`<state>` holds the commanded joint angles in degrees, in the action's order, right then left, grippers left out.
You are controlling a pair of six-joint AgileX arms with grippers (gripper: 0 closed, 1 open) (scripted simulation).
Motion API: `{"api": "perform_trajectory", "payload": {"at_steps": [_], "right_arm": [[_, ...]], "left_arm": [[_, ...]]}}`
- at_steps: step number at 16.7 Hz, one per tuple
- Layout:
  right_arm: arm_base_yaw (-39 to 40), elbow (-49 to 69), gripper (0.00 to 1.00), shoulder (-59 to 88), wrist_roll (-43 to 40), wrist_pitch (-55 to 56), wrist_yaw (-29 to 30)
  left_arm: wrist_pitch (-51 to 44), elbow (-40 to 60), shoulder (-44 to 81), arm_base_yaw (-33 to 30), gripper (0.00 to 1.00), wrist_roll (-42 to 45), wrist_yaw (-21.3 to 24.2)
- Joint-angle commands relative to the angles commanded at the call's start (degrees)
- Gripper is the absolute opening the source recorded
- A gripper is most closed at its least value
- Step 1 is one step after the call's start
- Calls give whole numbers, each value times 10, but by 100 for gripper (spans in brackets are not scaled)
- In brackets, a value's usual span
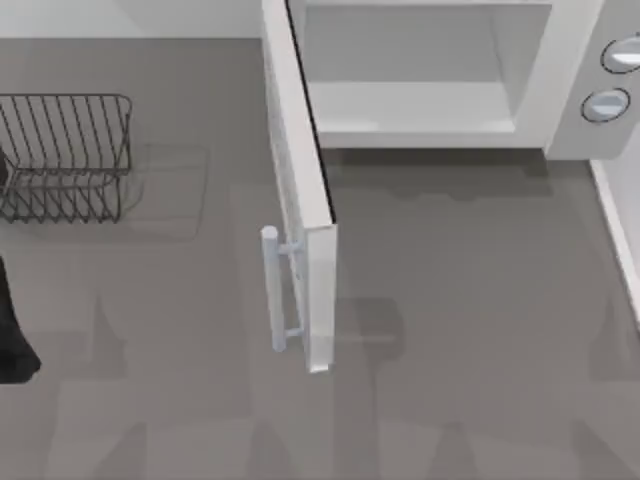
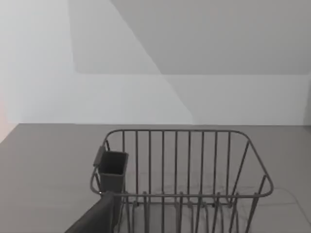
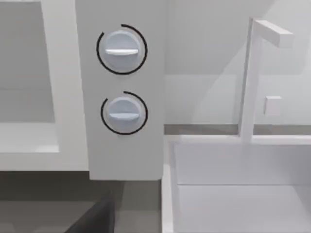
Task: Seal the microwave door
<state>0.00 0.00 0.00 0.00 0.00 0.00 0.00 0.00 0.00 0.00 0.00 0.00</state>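
Microwave door point(image 1: 300, 200) is seen standing wide open in the top view, swung out from the white microwave body point(image 1: 570, 110) and running edge-on from about 12 o'clock down toward the centre of the grey counter point(image 1: 470, 350). Its pale bar handle point(image 1: 275, 290) is carried on the face turned toward 9 o'clock, near the door's free end, while the hinged end is met at the front left corner of the body. The oven cavity point(image 1: 420, 80) is left exposed at 1 o'clock, and two round knobs point(image 1: 610, 80) are set on the body's front panel at 2 o'clock (the same knobs point(image 3: 121, 80) are faced squarely in the right wrist view, one above the other).

A dark wire rack point(image 1: 65, 155) is placed on the counter at 9 to 10 o'clock, well apart from the door; in the left wrist view the rack point(image 2: 184, 179) is shown with a small grey cup point(image 2: 112, 170) hung on one end.

A dark part of the left arm point(image 1: 15, 330) is found at the 8 o'clock edge of the top view. For both tools, spread or pressed together cannot be told.
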Motion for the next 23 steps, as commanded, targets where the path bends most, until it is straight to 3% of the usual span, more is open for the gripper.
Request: {"api": "perform_trajectory", "payload": {"at_steps": [4,9,23], "right_arm": [[0,0,100,0,0,0,0],[0,0,100,0,0,0,0],[0,0,100,0,0,0,0]], "left_arm": [[-12,17,15,-3,100,8,4],[-111,152,136,-29,100,72,33],[-629,858,766,-165,100,404,188]]}}
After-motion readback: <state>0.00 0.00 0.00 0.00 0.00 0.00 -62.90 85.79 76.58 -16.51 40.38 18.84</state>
